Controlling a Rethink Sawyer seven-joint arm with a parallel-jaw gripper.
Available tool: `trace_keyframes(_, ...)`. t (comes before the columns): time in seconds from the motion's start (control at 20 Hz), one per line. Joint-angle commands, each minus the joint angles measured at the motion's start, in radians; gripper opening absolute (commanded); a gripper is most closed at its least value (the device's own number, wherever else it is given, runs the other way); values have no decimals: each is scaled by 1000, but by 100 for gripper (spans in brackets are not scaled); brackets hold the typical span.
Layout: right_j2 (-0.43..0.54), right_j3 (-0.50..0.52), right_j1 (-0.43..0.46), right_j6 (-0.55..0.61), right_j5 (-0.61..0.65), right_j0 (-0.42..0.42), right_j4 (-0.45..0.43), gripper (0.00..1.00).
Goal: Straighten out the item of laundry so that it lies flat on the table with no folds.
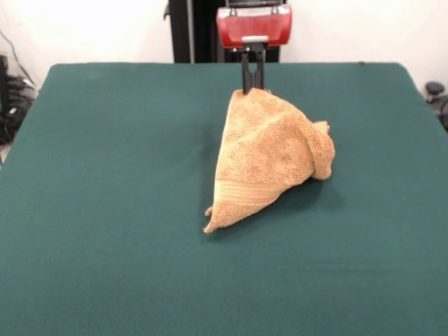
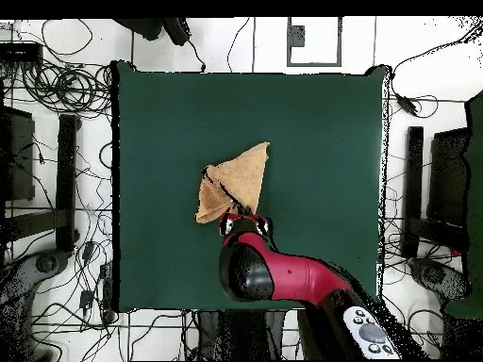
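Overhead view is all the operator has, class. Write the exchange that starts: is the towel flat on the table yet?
Observer: No. From the front, the towel rises in a peak, pinched at its top by the gripper.
Operator: Is it off the table?
Observer: No. Its lower edge and front corner rest on the table.
Operator: Any markings to go by?
Observer: A woven stripe band runs across near that low corner.

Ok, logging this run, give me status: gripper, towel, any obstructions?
Gripper shut on towel, pinching its top point. Towel lifted into a peak, lower part resting on the table, still folded. Nothing in the way.
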Motion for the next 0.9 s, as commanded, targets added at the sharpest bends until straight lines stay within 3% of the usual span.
trace_keyframes(0.05, -51, -33, -6, 166, 50, 96, 58, 0)
trace_keyframes(0.5, -255, -173, -104, 11, 362, 216, -10, 0)
trace_keyframes(0.9, -266, -219, -100, 9, 385, 211, -109, 0)
